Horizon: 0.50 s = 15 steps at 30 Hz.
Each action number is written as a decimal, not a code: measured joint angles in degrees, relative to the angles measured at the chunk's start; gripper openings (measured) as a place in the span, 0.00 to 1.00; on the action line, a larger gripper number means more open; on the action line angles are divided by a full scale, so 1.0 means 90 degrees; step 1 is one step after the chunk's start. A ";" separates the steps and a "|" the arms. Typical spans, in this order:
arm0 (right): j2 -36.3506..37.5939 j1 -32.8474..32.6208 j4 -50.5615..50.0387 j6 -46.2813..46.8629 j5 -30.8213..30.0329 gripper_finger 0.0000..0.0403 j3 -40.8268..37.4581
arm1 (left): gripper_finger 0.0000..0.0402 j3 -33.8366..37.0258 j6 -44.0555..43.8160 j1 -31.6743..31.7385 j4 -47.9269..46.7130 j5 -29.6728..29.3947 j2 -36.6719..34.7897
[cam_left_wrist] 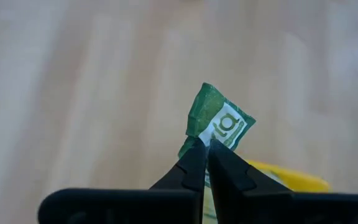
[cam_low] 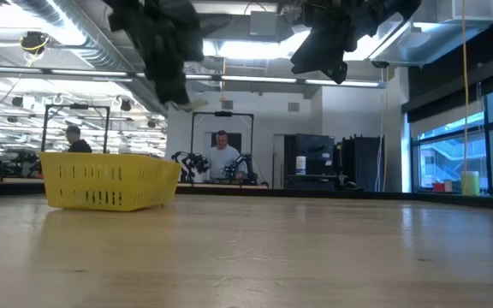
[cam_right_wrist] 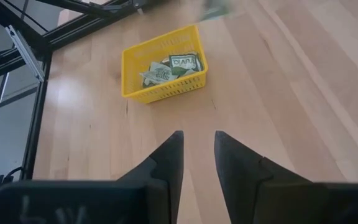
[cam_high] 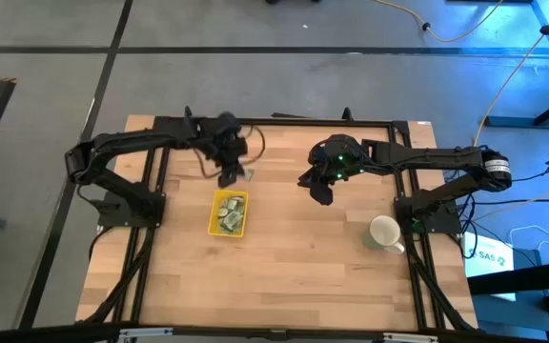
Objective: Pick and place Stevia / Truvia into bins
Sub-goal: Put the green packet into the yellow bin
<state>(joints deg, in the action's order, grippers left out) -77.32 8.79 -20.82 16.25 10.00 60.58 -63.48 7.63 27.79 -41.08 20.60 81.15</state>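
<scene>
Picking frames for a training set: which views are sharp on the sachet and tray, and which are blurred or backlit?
Left wrist view: green-and-white paper sachet sharp, wooden table behind it blurred. Right wrist view: yellow plastic tray crisp. Low view: arms dark silhouettes against bright ceiling lights. High view: evenly lit.

Smooth pale wood table (cam_high: pixel 294 276), yellow perforated plastic tray (cam_right_wrist: pixel 166 90), crumpled paper sachet (cam_left_wrist: pixel 219 121)

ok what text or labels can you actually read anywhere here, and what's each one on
"ia": white-panel lettering on the green sachet pinched in the left gripper; the rest of the word is hidden.
"SAS": white sign on the floor beside the table, small, uncertain.
Print on the sachets in the yellow tray: too blurred to read.
White mug: no text visible.
</scene>
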 joint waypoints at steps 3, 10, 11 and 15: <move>0.0000 0.0001 0.0008 0.0169 0.0002 0.23 0.0000 | 0.02 0.0000 -0.0001 -0.0653 -0.0513 -0.0022 -0.0202; 0.0000 -0.0001 0.0015 0.0523 0.0002 0.23 0.0000 | 0.02 0.0002 -0.0328 -0.1908 -0.1433 -0.0957 -0.0096; 0.0000 -0.0001 0.0018 0.0561 0.0002 0.23 0.0000 | 0.02 0.0008 -0.0387 -0.2031 -0.1467 -0.1114 -0.0050; 0.0000 -0.0001 0.0033 0.0837 0.0002 0.23 0.0000 | 0.02 0.0110 -0.0451 -0.2367 -0.1410 -0.1377 0.0183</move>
<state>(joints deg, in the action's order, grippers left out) -77.32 8.78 -20.52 23.78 10.02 60.58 -62.49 3.57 6.48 -53.77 8.21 82.79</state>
